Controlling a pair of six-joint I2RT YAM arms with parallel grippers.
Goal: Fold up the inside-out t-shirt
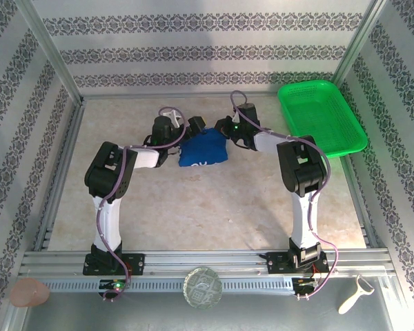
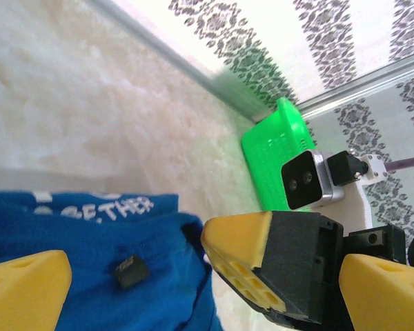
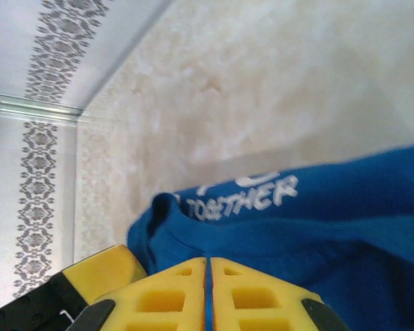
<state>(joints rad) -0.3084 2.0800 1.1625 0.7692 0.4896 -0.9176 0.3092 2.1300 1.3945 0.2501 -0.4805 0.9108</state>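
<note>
The inside-out t-shirt (image 1: pixel 202 153) is a folded royal-blue square at the back middle of the table. White lettering (image 3: pixel 243 200) runs along one edge, and a small black tag (image 2: pixel 131 270) sits on the cloth (image 2: pixel 90 238). My right gripper (image 1: pixel 225 132) is at the square's right top corner. Its yellow fingers (image 3: pixel 208 265) are shut on a thin fold of blue cloth (image 3: pixel 345 221). My left gripper (image 1: pixel 191 129) stands open at the square's left top corner, jaws wide (image 2: pixel 203 279) over the cloth. The right gripper's tip (image 2: pixel 224 241) sits between its fingers.
A green mesh basket (image 1: pixel 321 117) stands at the back right, close behind the right wrist (image 2: pixel 276 158). Patterned walls with metal rails enclose the table. On the near ledge lie a round glass dish (image 1: pixel 202 287), a peeler (image 1: pixel 355 295) and a pink lump (image 1: pixel 29 293).
</note>
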